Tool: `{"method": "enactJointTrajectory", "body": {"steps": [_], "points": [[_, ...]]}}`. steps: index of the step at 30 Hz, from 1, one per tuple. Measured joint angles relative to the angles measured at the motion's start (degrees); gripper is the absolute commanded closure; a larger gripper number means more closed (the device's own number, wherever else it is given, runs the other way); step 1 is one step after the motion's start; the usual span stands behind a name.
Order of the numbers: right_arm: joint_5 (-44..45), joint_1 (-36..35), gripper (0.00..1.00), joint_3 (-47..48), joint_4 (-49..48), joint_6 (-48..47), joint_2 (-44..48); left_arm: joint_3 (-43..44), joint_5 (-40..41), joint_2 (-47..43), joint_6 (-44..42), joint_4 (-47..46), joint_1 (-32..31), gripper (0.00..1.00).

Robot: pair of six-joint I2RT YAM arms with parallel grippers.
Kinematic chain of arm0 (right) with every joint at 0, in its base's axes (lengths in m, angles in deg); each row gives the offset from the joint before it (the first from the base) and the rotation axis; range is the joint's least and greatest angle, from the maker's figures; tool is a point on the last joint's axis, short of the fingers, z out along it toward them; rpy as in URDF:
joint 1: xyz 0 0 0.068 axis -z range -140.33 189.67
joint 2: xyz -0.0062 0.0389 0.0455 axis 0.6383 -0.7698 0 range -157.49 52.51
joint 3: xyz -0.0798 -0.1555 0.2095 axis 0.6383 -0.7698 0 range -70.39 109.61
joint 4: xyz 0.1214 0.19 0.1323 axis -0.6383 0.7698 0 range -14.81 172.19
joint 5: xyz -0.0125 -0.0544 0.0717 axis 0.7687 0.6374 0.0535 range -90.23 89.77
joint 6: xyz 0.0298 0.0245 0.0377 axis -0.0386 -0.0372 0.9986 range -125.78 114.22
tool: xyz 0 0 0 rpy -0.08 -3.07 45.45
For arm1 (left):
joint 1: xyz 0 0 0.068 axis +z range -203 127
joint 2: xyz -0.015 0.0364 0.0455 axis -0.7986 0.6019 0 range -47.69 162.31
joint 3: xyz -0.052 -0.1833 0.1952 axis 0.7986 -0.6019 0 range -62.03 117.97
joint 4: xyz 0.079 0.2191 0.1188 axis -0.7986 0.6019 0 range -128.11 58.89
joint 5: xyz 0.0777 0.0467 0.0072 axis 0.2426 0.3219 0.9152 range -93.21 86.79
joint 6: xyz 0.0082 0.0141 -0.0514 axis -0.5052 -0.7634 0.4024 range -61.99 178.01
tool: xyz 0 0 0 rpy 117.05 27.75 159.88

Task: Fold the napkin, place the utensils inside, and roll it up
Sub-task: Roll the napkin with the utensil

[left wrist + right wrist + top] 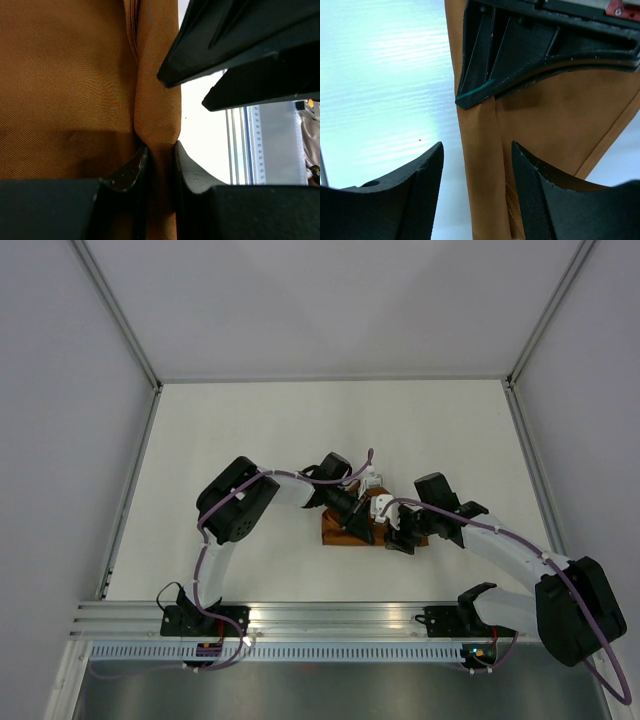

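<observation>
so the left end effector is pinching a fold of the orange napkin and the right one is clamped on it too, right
No: the right end effector is open, jaws apart around the napkin edge, per the right wrist view. The left end effector does pinch a fold.

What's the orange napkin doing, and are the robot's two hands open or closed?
napkin: folded small, lying on the table
left end effector: shut on a fold of the napkin
right end effector: open, jaws either side of a napkin fold, not gripping
</observation>
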Motion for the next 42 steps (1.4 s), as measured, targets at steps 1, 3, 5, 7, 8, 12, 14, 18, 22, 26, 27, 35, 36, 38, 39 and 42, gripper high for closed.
{"method": "enactJointTrajectory", "body": {"steps": [1, 3, 5, 7, 8, 12, 14, 18, 22, 26, 27, 35, 36, 38, 39, 42], "points": [[0.7, -0.7, 0.37, -0.6, -1.0, 0.2, 0.5, 0.2, -0.2, 0.2, 0.1, 0.4, 0.0, 0.98], [1.9, -1.8, 0.36, -1.4, -2.9, 0.5, 1.3, 0.7, -0.7, 0.5, 0.3, 1.0, 0.1, 0.98], [2.9, -2.7, 0.36, -2.1, -4.5, 0.7, 1.8, 1.2, -0.8, 0.9, 0.4, 1.6, 0.1, 0.98], [4.2, -3.8, 0.36, -3.1, -6.4, 1.0, 2.0, 1.5, -1.0, 1.0, 0.7, 2.0, 0.2, 0.98], [4.9, -4.5, 0.36, -3.7, -7.2, 1.0, 2.0, 1.6, -1.2, 1.2, 1.0, 2.1, 0.2, 0.98], [7.4, -7.2, 0.36, -5.9, -9.6, 1.4, 2.0, 2.0, -1.8, 1.6, 1.6, 2.4, 0.3, 0.98], [8.5, -8.7, 0.36, -6.6, -10.8, 1.5, 2.0, 2.2, -1.8, 1.7, 1.7, 2.8, 0.4, 0.98], [11.4, -11.2, 0.36, -7.8, -13.8, 1.6, 2.0, 2.7, -2.2, 2.0, 1.8, 3.4, 0.4, 0.98], [14.1, -13.5, 0.38, -8.8, -16.8, 1.7, 1.4, 2.9, -2.8, 2.3, 1.8, 4.1, 0.5, 0.97], [16.2, -14.9, 0.41, -9.8, -19.7, 1.8, 0.1, 2.9, -3.6, 2.4, 1.9, 5.4, 0.5, 0.96], [17.1, -15.2, 0.42, -9.9, -20.5, 1.8, -0.1, 2.9, -3.7, 2.5, 1.9, 5.7, 0.5, 0.96], [18.5, -16.5, 0.68, -10.6, -23.3, 2.4, -1.5, 3.3, -4.9, 3.0, 1.9, 7.3, 0.8, 0.78], [18.4, -16.6, 0.73, -10.6, -23.3, 2.5, -1.6, 3.4, -4.9, 3.0, 1.9, 7.4, 0.9, 0.73], [18.4, -16.7, 0.75, -10.6, -23.5, 2.4, -1.9, 3.4, -4.8, 3.0, 1.9, 7.6, 1.0, 0.69], [18.3, -16.7, 0.77, -10.6, -23.5, 2.4, -1.9, 3.4, -4.7, 3.0, 1.9, 7.8, 1.1, 0.66], [18.1, -16.7, 0.82, -10.4, -23.2, 2.3, -2.1, 3.4, -4.4, 2.7, 1.9, 8.2, 1.1, 0.6]]}}
